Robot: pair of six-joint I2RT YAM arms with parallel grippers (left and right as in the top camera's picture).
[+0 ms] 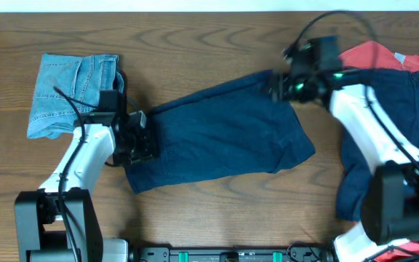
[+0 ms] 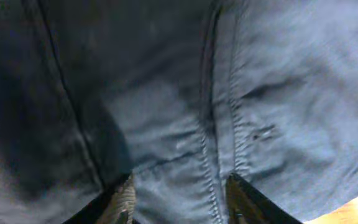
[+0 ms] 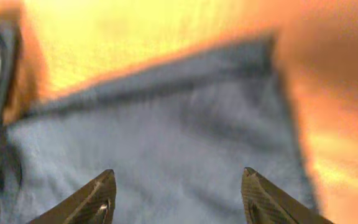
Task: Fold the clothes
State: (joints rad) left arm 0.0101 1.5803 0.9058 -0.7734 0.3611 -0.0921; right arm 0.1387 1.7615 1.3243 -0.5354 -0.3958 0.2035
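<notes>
Shorts (image 1: 224,138) of dark navy cloth are spread flat across the middle of the desk (image 1: 217,44), laid aslant from lower left to upper right. The left fingers (image 2: 122,202) are set at the left end of the shorts. In the left wrist view they are seen apart, with seamed cloth lying between and beneath them, not pinched. The right fingers (image 3: 101,199) are placed over the upper right corner of the shorts and are likewise held well apart above the cloth, though that view is blurred. A folded light-blue denim garment (image 1: 68,94) is laid at the far left of the desk, near the shorts' left end. A coral-red garment (image 1: 373,54) and another navy garment (image 1: 406,109) are heaped at the right edge.
</notes>
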